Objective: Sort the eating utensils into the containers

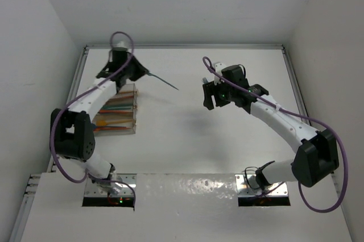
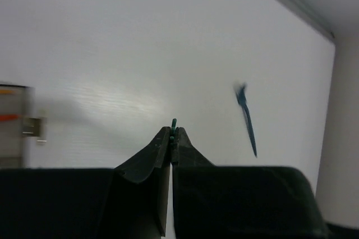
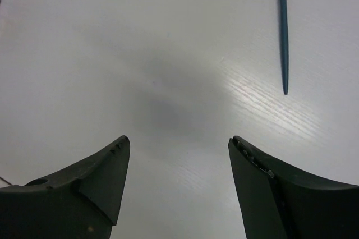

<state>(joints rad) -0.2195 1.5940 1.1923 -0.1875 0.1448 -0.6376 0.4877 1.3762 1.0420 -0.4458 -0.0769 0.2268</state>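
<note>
Left arm [image 1: 96, 91] outstretched — end effector [image 2: 171, 133] pinching a teal utensil [image 2: 174, 122].

We see a white table [image 1: 187, 140] with a faint wood grain. Near its left edge stands the block of clear containers [image 1: 135, 118]. Well apart from it, toward the far middle, one slim fork [image 3: 283, 31] lies flat on the bare surface, teal or perhaps dark blue

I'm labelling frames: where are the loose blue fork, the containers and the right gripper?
blue fork [image 3: 283, 37], right wrist view, middle of handle.
containers [image 1: 136, 111], top external view, right side wall.
right gripper [image 3: 178, 139], right wrist view, midway between fingertips.
</note>
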